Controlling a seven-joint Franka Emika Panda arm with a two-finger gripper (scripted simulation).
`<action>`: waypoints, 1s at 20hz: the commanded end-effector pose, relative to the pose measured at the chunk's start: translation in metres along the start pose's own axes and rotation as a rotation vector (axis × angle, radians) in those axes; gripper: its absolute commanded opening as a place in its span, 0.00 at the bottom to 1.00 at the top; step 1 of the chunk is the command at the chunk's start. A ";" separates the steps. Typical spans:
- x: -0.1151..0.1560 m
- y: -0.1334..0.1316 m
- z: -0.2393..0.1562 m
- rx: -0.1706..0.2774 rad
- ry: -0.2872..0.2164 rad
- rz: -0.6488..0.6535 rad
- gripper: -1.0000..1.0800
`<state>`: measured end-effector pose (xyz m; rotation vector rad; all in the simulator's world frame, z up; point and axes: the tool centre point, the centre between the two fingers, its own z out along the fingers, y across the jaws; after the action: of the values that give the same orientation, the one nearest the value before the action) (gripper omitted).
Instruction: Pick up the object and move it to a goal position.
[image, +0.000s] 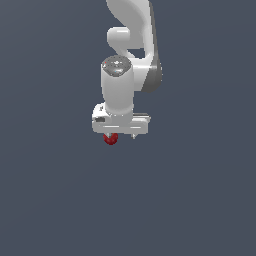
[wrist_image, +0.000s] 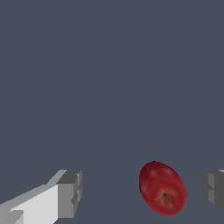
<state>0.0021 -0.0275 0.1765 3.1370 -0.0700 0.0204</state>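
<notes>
The object is a small glossy dark-red apple (image: 110, 139) with a dimpled top, lying on the dark grey floor. My white gripper (image: 120, 136) points straight down right above it. In the wrist view the apple (wrist_image: 162, 189) lies between my two grey fingertips (wrist_image: 70, 194), closer to one of them and touching neither. The gripper (wrist_image: 142, 192) is open. In the exterior view the gripper body hides part of the apple's top.
The white arm (image: 131, 30) comes down from the top of the exterior view. A plain dark grey surface (image: 50, 200) lies all around, and no goal marker shows.
</notes>
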 end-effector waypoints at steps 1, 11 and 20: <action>0.000 0.000 0.000 0.000 0.000 0.000 0.96; 0.006 0.011 -0.014 -0.012 0.031 -0.033 0.96; -0.006 0.019 0.002 -0.007 0.023 0.030 0.96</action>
<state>-0.0009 -0.0439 0.1795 3.1278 -0.0884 0.0603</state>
